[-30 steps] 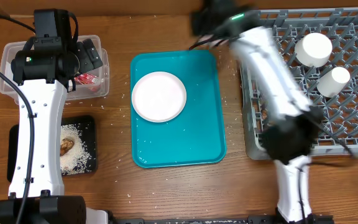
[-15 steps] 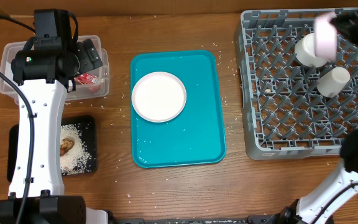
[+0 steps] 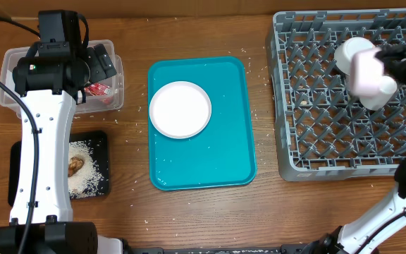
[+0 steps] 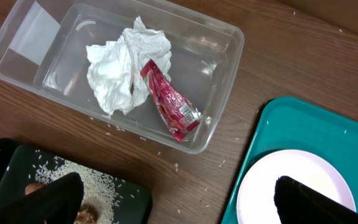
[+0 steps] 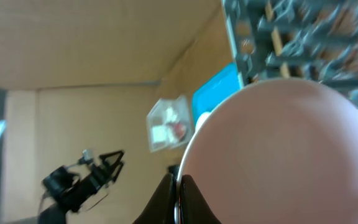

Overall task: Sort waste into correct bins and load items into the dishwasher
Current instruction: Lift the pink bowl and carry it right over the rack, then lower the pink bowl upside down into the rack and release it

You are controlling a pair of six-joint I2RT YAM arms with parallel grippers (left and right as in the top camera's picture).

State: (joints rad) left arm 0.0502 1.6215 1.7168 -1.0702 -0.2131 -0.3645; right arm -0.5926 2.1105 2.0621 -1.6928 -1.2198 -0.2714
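the grey dish rack (image 3: 330, 127) is the anchor. left of it lies the teal tray (image 3: 203, 159) carrying the white plate (image 3: 180, 109). further left is the clear tub (image 3: 9, 63), where the left claw (image 4: 176, 199) hangs spread and empty. over the rack's far right part, the right claw (image 5: 178, 186) is clenched on the pink bowl (image 3: 364, 70), which overlaps a white cup (image 3: 385, 95). setting it down likely needs the free pegs just left of it. the bowl is round, with no long axis. print on the tub's red wrapper (image 4: 169, 102) is too small to read.
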